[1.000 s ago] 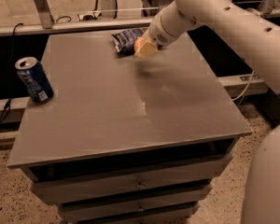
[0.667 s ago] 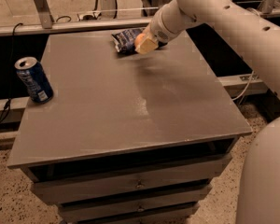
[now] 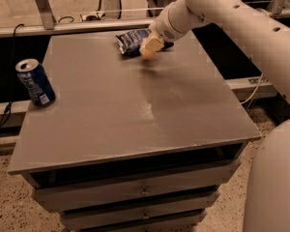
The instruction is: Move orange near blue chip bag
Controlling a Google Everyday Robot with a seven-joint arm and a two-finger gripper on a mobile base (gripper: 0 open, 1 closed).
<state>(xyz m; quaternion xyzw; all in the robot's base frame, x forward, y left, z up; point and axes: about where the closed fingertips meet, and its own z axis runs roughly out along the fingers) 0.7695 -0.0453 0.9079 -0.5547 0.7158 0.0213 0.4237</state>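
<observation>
Camera view looks down on a grey table (image 3: 135, 115) with the arm (image 3: 222, 11) reaching in from the right, over the far edge. The gripper (image 3: 150, 48) hangs near the middle of that far edge, its pale fingers open at the orange (image 3: 147, 55), of which only a small orange patch shows at the lower tip. The orange sits just beside the blue chip bag (image 3: 130, 39), at the bag's right end; whether it touches the bag or the tabletop cannot be told. The bag lies flat along the far edge, crinkled, its right end hidden behind the gripper.

A blue soda can (image 3: 35, 82) stands upright at the left edge, well apart from the rest (its silver top faces up, but what is inside cannot be seen). The drawers (image 3: 144, 191) under the tabletop are shut.

Against a second ago, the gripper has edged slightly toward the far edge; the bag and can have not shifted.
</observation>
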